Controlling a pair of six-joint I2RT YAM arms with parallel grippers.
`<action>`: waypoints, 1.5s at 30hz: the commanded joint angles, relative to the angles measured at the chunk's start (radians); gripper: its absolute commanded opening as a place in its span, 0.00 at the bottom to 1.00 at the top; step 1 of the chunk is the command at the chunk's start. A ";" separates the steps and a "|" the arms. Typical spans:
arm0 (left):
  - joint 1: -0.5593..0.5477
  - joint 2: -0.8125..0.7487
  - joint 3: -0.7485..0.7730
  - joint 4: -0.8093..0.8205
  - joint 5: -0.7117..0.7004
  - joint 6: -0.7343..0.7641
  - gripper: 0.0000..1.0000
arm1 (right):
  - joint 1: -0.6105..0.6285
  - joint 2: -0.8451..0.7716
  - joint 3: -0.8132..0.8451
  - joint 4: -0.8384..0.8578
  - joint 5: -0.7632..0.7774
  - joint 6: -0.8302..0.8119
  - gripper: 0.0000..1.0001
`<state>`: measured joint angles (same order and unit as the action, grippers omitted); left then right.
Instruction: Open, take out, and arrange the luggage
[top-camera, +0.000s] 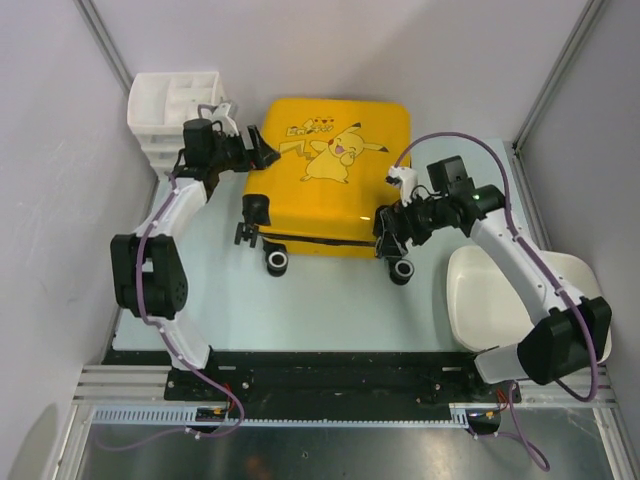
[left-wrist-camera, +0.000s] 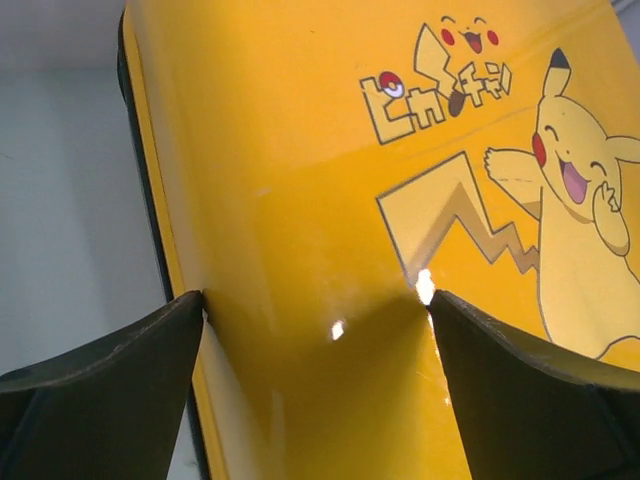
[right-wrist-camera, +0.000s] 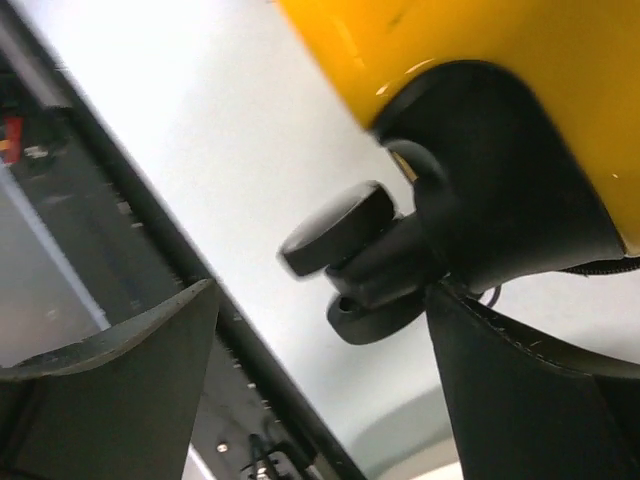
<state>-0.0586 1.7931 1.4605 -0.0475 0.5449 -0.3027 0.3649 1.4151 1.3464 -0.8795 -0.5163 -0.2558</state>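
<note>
The yellow suitcase (top-camera: 330, 175) lies flat and closed at the back middle of the table, Pikachu print up, black wheels (top-camera: 276, 262) on its near side. My left gripper (top-camera: 262, 150) is open at the middle of the case's left side. In the left wrist view (left-wrist-camera: 315, 300) its fingers (left-wrist-camera: 110, 370) straddle the case's left edge above the yellow shell (left-wrist-camera: 300, 150). My right gripper (top-camera: 386, 235) is open at the near right corner, beside the right wheel (top-camera: 402, 270). In the right wrist view (right-wrist-camera: 320, 300) that wheel (right-wrist-camera: 340, 225) and its black housing (right-wrist-camera: 490, 170) sit against the right finger; nothing is held.
A white plastic drawer unit (top-camera: 175, 105) stands at the back left, just behind my left gripper. A white tub (top-camera: 500, 295) sits at the right under my right arm. A black rail (top-camera: 330, 370) runs along the table's near edge. Grey walls close in both sides.
</note>
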 joint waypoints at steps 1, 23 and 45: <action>-0.076 -0.208 -0.040 -0.037 0.032 0.122 0.97 | -0.085 -0.119 0.011 0.007 -0.356 0.026 0.89; -0.003 -0.507 -0.281 -0.345 0.047 0.229 1.00 | -0.293 0.183 -0.188 0.301 -0.225 0.070 0.48; 0.034 -0.610 -0.249 -0.406 0.119 0.342 0.98 | 0.325 -0.149 -0.563 0.966 -0.067 0.320 0.46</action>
<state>0.0158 1.3098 1.2552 -0.4114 0.6472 -0.0742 0.6693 1.3853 0.7876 -0.0753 -0.6334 0.0288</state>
